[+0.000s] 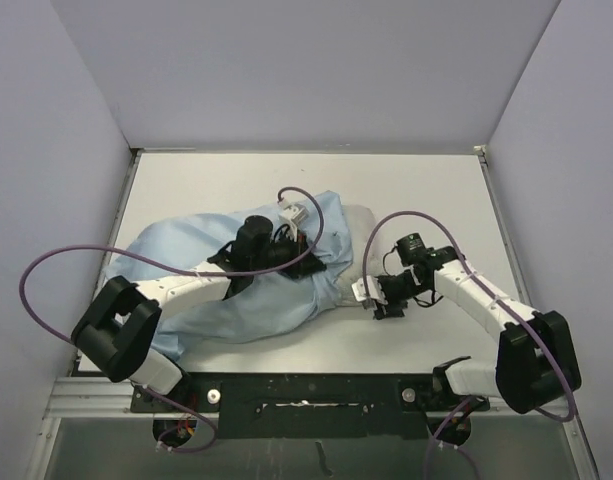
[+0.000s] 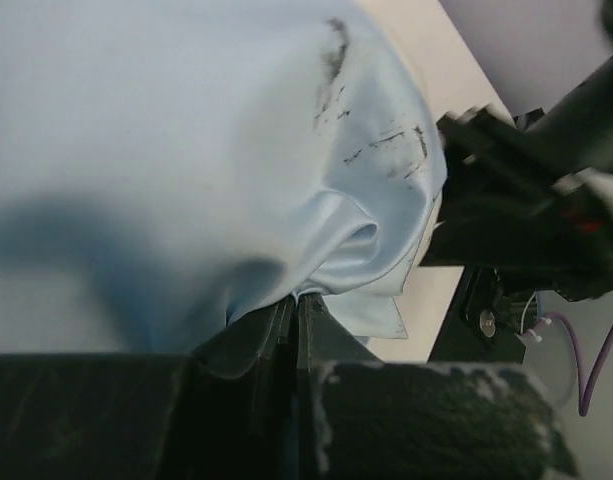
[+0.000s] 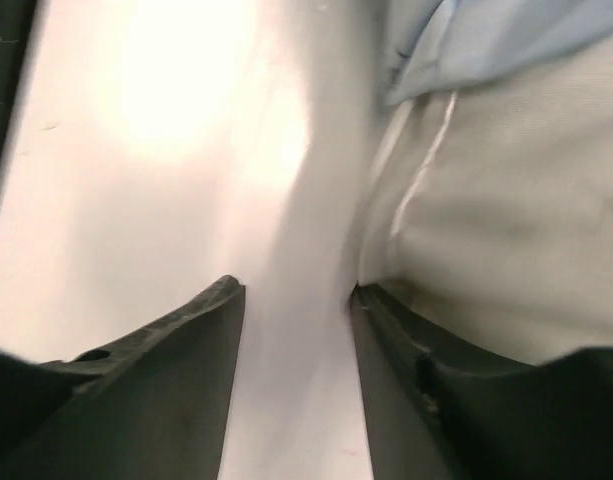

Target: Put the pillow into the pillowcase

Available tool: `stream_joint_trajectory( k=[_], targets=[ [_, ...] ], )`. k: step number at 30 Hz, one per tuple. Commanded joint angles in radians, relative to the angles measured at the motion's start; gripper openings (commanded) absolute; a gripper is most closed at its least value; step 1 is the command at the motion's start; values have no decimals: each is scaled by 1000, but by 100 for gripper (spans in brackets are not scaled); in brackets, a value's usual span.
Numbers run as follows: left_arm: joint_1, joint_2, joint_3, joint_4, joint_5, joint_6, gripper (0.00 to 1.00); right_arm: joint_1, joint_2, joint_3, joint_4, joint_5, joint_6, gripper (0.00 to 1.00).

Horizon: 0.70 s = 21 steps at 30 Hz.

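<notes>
**Pillow partly in, one end exposed**

We judge the stuffing only partly done. The pillowcase [image 1: 256, 310] lies across the middle of the desk [image 1: 406, 180], flat and loose in its left part, with the pillow only toward its right end. The pillow [image 1: 363, 228] shows only as an off-white end poking out of the case's right-hand opening.

Left to do, as we read it: work the pillow farther in, get the hem over that exposed end and seat the corners. The far corners inside aren't filled yet.

Hands:
- left hand [image 2: 294, 305]: clamped narrow on a pinch of blue fabric near the open end, cloth bunched and tented up from the grip.
- right hand [image 3: 296, 288]: about half open, holding nothing, bare desk between the fingers. Its right finger sits against or just beside the pillow's seamed edge; we can't tell contact for sure.

Look of the things:
- case: thin, glossy light blue, wrinkled, with dark specks near the hem in the left wrist view.
- pillow: greyish-white, matte, visible seam line; the case hem overlaps it at the top of the right wrist view.
</notes>
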Motion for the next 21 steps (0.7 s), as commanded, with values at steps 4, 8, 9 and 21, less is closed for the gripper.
stream_joint_trajectory(
  k=[4,8,9,21],
  targets=[
    [-1,40,-12,210,92,-69,0,-290,-78,382,-812,-301,-438,71],
    [-23,-9,6,86,89,-15,1,-342,-52,537,-848,-367,-341,83],
    [-37,-25,12,55,82,-1,2,-342,-45,547,-755,-381,-237,87],
    [-86,-231,-14,6,6,27,0,43,198,345,160,-6,478,10]
  ],
)
